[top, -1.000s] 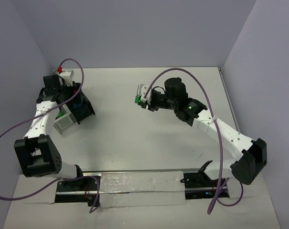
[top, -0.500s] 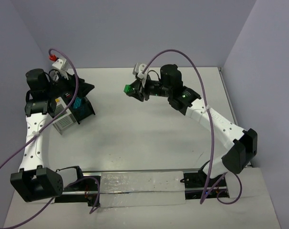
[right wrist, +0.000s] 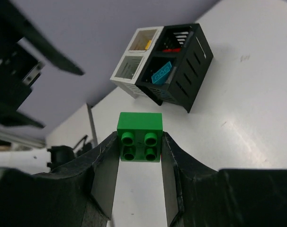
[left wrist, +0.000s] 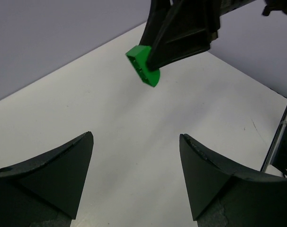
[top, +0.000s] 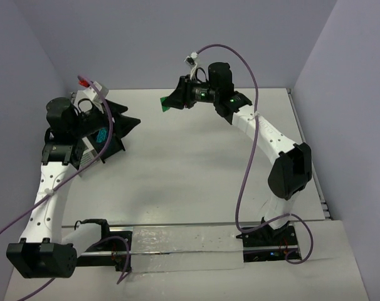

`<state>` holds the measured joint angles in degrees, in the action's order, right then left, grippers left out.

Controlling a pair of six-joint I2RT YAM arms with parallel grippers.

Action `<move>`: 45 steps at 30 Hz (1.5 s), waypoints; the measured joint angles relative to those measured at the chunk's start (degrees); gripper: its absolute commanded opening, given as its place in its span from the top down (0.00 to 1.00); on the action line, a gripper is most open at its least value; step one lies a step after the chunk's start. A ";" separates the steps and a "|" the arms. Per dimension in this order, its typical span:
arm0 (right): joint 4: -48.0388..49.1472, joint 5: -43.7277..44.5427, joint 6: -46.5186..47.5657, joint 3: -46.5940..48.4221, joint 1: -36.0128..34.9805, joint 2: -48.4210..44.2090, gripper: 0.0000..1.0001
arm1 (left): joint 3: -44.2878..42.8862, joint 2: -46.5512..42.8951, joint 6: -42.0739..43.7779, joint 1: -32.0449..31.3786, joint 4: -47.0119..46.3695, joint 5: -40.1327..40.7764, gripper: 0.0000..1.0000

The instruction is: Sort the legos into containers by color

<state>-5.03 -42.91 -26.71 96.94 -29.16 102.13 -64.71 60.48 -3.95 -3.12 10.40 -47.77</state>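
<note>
A green lego (right wrist: 139, 136), a square four-stud brick, is clamped between the fingers of my right gripper (right wrist: 139, 142), held in the air over the back of the table (top: 196, 169). From above, the brick (top: 165, 104) shows at that gripper's (top: 172, 100) tip. My left gripper (top: 130, 115) is open and empty, raised and facing the brick (left wrist: 143, 71); its jaws (left wrist: 134, 136) stand wide apart. The containers (right wrist: 162, 66) sit at the left: a black bin holds a cyan lego (right wrist: 161, 73) and a red one (right wrist: 171, 49), a white bin a yellow one (right wrist: 147, 45).
From above, the left arm (top: 58, 157) covers much of the bin cluster (top: 111, 145); a teal brick (top: 102, 136) shows inside. Purple cables loop above both arms. The side walls stand close on the left and right.
My right gripper has risen and swung back-left with the green lego. My left gripper has lifted off the bins and turned right, toward that brick.
</note>
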 measured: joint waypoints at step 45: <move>7.58 8.01 -41.26 -2.57 -0.58 0.24 1.00 | -7.75 16.78 -7.45 -21.10 -10.65 35.79 0.33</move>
<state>2.55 -34.90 -67.97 94.37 -29.74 102.37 -72.46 77.27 -11.40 -24.22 -0.25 -11.99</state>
